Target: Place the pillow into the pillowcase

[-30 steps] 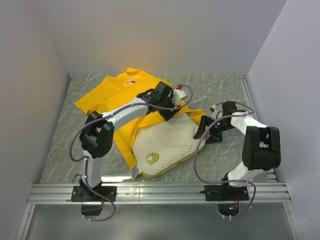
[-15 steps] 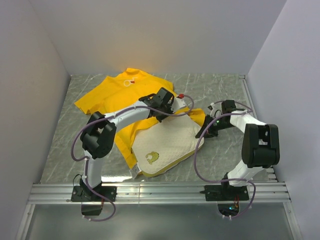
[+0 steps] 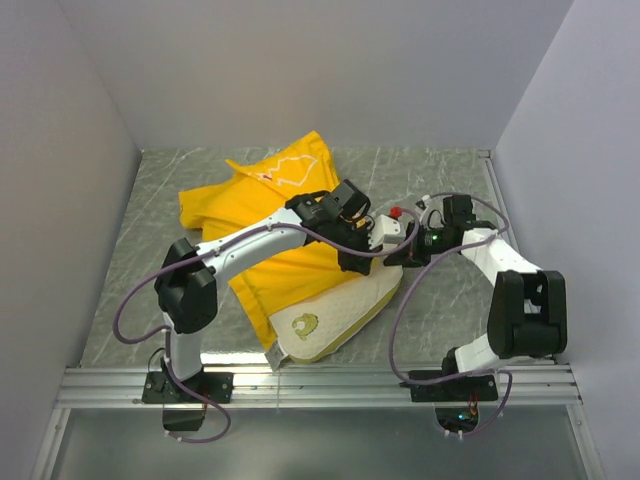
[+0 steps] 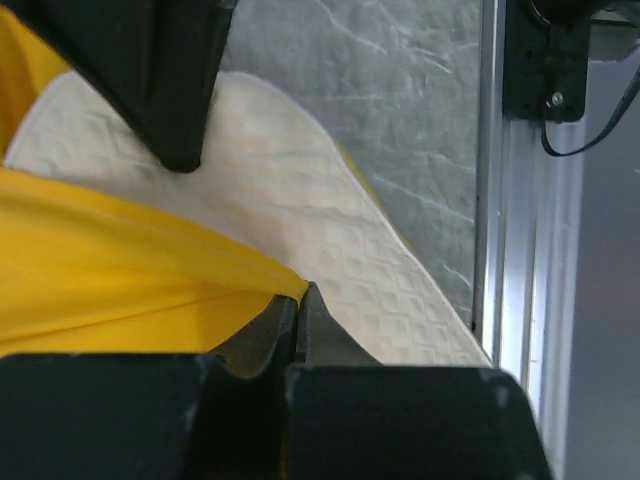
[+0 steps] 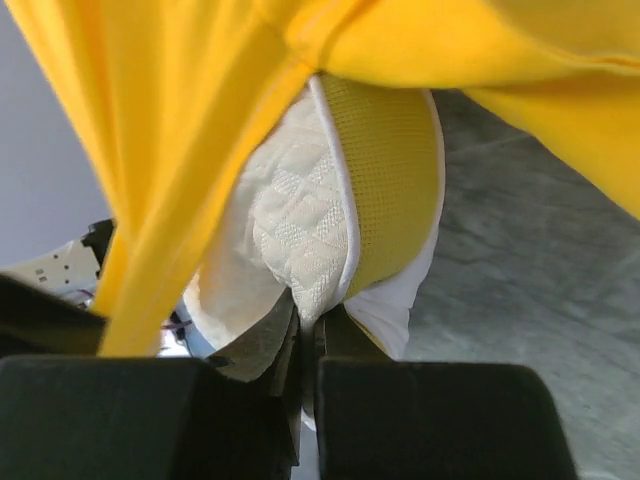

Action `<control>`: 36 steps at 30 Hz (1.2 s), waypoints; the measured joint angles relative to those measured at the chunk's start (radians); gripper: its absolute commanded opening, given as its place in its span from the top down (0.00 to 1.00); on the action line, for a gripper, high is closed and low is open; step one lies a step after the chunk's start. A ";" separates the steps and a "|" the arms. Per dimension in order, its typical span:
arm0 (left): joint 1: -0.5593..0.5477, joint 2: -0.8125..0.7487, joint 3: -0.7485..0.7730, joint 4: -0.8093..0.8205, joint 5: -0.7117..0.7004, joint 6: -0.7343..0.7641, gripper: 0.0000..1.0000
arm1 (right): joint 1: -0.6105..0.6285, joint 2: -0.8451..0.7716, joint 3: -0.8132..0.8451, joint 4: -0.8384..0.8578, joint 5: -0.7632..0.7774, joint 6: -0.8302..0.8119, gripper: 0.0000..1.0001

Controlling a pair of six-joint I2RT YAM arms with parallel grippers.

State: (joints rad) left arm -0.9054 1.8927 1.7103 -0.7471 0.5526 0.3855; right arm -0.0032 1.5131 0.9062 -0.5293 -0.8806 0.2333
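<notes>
Mid-insertion: pillowcase [image 4: 110,265] hem clamped by left gripper [image 4: 297,302], pillow [image 5: 295,225] corner seemingly by right gripper [image 5: 308,325]; next, the hem must be drawn over.

Reference: the pillow [image 3: 335,300].

- **Far right corner of the pillow:** congested. The left gripper [image 3: 365,262] and right gripper [image 3: 398,258] meet here with jaws closed, almost touching. There is no passage between them.
- **Left of and behind the pillow:** the left arm [image 3: 250,235] spans low over the pillowcase [image 3: 270,195] and bars approach from above.
- **Right of the pillow:** the right arm [image 3: 520,300] stands here, leaving a narrow gap of bare surface beside the pillow.
- **Well left of the pillow:** the desk [image 3: 135,250] lies open. It is also open behind and to the right.
- **Boundaries:** walls close three sides. A rail [image 3: 320,382] borders the near edge.
</notes>
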 measured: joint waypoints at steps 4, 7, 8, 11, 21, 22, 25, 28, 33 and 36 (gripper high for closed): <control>0.058 0.005 -0.049 0.004 0.052 -0.010 0.95 | 0.031 -0.053 -0.039 0.028 -0.004 0.012 1.00; 0.131 0.005 -0.119 0.031 0.041 -0.008 0.67 | 0.052 -0.054 -0.045 0.023 0.000 -0.014 0.82; 0.151 0.005 -0.138 0.036 0.034 -0.003 0.59 | 0.058 -0.054 -0.043 0.013 0.003 -0.028 0.76; 0.191 -0.022 -0.218 0.059 0.002 0.003 0.33 | 0.071 -0.054 -0.018 -0.063 0.034 -0.125 0.42; 0.059 -0.423 -0.349 0.154 -0.281 -0.006 0.01 | -0.077 -0.122 0.210 -0.157 0.230 -0.321 0.20; 0.010 -0.438 -0.351 0.173 -0.309 -0.016 0.01 | -0.078 -0.108 0.218 -0.145 0.246 -0.318 0.20; -0.152 -0.410 -0.369 0.246 -0.413 -0.079 0.01 | -0.077 -0.004 0.246 -0.110 0.291 -0.291 0.19; -0.273 -0.294 -0.375 0.304 -0.551 -0.146 0.01 | -0.077 0.126 0.261 -0.069 0.310 -0.255 0.18; -0.377 -0.099 -0.414 0.377 -0.749 -0.211 0.01 | -0.075 0.249 0.273 -0.043 0.319 -0.214 0.18; -0.407 -0.029 -0.452 0.439 -0.858 -0.223 0.01 | -0.075 0.269 0.275 -0.027 0.316 -0.203 0.18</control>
State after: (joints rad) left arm -1.3125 1.8637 1.2583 -0.3080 -0.3050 0.1627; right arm -0.0784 1.7824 1.1809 -0.5564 -0.5648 0.0307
